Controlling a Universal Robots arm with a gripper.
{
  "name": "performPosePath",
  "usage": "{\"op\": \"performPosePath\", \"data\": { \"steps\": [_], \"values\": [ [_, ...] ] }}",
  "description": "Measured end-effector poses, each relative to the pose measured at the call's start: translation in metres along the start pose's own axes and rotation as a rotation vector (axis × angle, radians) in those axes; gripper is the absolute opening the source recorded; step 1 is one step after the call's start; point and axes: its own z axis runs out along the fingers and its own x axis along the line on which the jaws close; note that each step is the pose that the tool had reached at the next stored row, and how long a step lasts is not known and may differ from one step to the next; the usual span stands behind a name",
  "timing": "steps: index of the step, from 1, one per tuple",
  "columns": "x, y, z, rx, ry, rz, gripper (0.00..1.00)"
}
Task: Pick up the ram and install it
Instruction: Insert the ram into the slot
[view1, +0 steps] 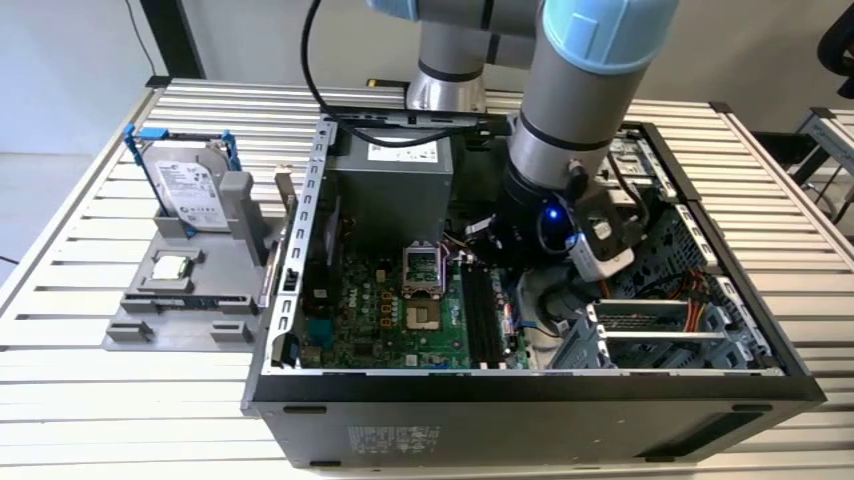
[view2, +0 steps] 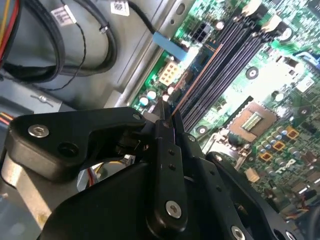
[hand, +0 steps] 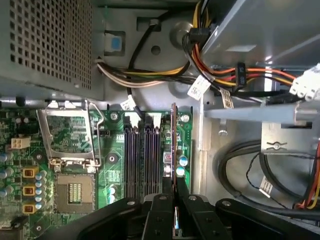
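The ram (hand: 173, 145) is a thin board seen edge-on, held upright on its long edge in my gripper (hand: 175, 189), which is shut on it. It runs parallel to the black memory slots (hand: 142, 155) on the green motherboard, over their side away from the processor socket (hand: 70, 150). Whether it touches a slot I cannot tell. In the second wrist view the ram (view2: 192, 75) shows as a thin reddish line leading from my gripper (view2: 165, 116) toward the slots (view2: 227, 62). In the exterior view the arm's wrist (view1: 561, 240) reaches down into the open computer case, beside the slots (view1: 483, 322).
A silver hard drive with blue rails (view1: 187, 190) stands on a grey holder outside the case, with a small square chip (view1: 171, 267) below it. The grey power supply (view1: 387, 180) fills the case's back left corner. Cable bundles (hand: 220, 75) and a metal drive cage (view1: 667, 335) crowd the gripper's far side.
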Motion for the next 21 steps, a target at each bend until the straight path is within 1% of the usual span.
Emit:
{"op": "performPosePath", "data": {
  "steps": [2,6,12,14,18,21],
  "values": [
    [0.0015,-0.0024,0.0001,0.0,0.0,0.001,0.0],
    [0.0072,-0.0101,-0.0001,0.0,0.0,0.001,0.0],
    [0.0126,-0.0206,-0.0004,0.0001,0.0,0.001,0.0],
    [0.013,-0.0217,-0.0001,0.0009,0.0,0.001,0.0],
    [0.0132,-0.0219,0.0041,0.0078,-0.0001,0.004,0.0],
    [0.0132,-0.0219,0.0067,0.0117,-0.0001,0.006,0.0]
  ]
}}
